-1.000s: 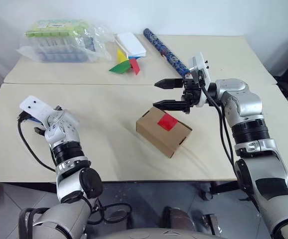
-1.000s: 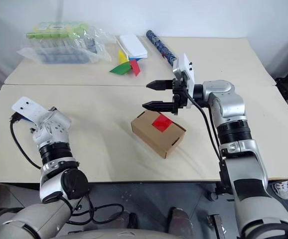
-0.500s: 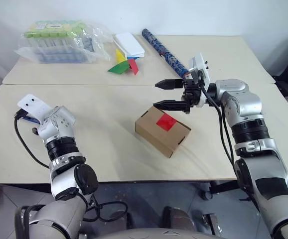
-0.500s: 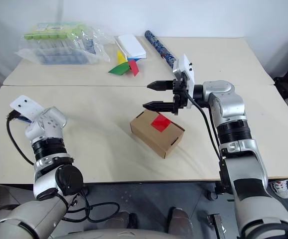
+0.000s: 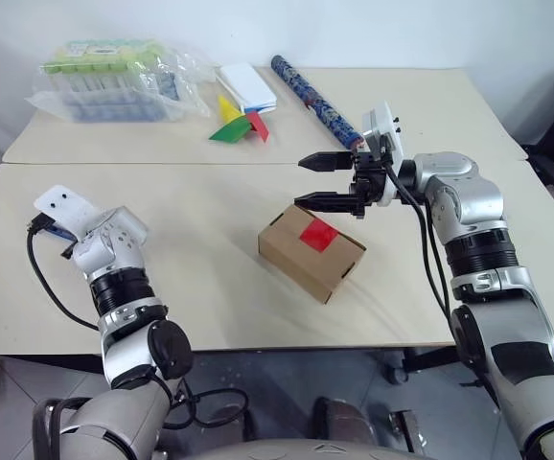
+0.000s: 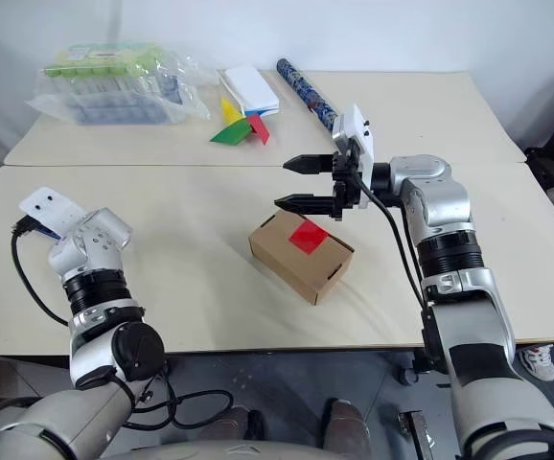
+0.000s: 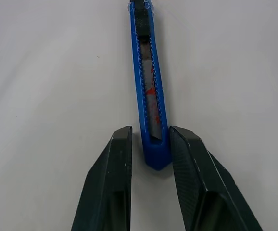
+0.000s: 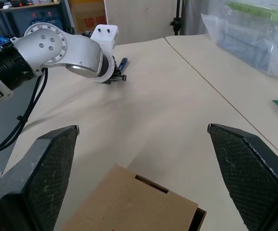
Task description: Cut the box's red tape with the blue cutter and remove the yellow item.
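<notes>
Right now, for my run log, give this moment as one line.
left claw: closing around cutter | right claw: open above box | tape: uncut

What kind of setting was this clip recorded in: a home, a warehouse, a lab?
Most likely a lab or workshop set up for robot trials. Two plain beige tables stand pushed together against a bare white wall, props such as a cardboard box are laid out, and the right wrist view shows shelving behind.
</notes>
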Robot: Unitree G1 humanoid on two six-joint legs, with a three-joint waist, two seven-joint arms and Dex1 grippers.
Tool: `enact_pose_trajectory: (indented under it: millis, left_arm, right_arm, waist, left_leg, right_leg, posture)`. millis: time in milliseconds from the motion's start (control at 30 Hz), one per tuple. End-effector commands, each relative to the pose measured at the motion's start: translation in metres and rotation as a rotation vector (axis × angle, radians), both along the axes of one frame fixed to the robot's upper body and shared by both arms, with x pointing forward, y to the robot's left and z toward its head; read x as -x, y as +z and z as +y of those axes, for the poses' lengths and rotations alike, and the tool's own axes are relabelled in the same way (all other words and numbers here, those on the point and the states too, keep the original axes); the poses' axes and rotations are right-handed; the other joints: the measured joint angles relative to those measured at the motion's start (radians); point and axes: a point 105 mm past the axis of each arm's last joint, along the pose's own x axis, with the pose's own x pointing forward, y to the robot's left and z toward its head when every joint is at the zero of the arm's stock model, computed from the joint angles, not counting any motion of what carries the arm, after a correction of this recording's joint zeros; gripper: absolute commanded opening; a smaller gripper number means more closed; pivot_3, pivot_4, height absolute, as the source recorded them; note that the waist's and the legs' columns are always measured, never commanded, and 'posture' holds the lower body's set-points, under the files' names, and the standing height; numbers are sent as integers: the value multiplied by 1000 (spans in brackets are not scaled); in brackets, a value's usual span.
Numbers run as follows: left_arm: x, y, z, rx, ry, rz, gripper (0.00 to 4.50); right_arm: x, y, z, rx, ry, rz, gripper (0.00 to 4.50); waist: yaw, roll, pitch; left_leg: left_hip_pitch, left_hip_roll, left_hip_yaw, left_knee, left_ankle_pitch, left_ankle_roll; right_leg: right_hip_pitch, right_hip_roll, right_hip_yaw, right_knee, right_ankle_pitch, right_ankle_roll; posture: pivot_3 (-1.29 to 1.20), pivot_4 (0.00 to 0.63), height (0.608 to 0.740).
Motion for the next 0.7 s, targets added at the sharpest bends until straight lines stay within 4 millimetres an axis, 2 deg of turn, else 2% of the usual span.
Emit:
enact_pose_trajectory:
  millis: [33, 167, 300, 467, 600, 667, 700]
  left_arm:
    - [10, -17, 12, 16, 44, 50, 1236]
    - [13, -19, 17, 15, 61, 53, 1236]
    - [16, -21, 20, 17, 74, 61, 449]
    - [17, -22, 26, 13, 41, 74, 433]
    - [11, -13, 26, -34, -103, 52, 433]
    - [2, -6, 16, -58, -252, 38, 433]
    - [-5, 2, 7, -107, -379, 25, 433]
  right_arm:
    - [1, 18, -2, -18, -6, -63, 4500]
    - [1, 18, -3, -15, -9, -63, 4500]
    - [0, 18, -3, -14, -11, -63, 4500]
    - [0, 20, -4, -12, -17, -65, 4500]
    - [2, 24, -10, -7, -30, -80, 4500]
    - [4, 27, -12, -7, -30, -85, 4500]
    - [7, 29, -14, -2, -28, -92, 4500]
  waist:
    - [-2, 0, 0]
    - [-11, 0, 0]
    - [-20, 0, 0]
    - [-22, 0, 0]
    - [-21, 1, -1]
    - [-18, 1, -1]
    - [-18, 1, -1]
  left_leg:
    - [0, 0, 0, 0, 0, 0]
    - [0, 0, 0, 0, 0, 0]
    - [1, 0, 0, 0, 0, -1]
    - [2, 1, 1, 0, 1, -1]
    - [2, 1, 1, 0, 1, -2]
    - [2, 1, 1, 0, 1, -2]
    - [2, 1, 1, 0, 1, -2]
  right_leg:
    - [0, 0, 0, 0, 0, 0]
    - [0, 0, 0, 1, 0, 0]
    - [0, 0, 0, 2, 0, 0]
    - [0, 0, 1, 3, 0, 0]
    - [-1, 0, 1, 4, 0, -1]
    - [-1, 0, 2, 5, 0, -1]
    - [-1, 0, 2, 4, 0, -1]
  posture:
    - [0, 150, 740]
    - [0, 150, 740]
    - [0, 150, 740]
    - [0, 150, 740]
    - [0, 150, 740]
    - [0, 150, 740]
    - [0, 150, 740]
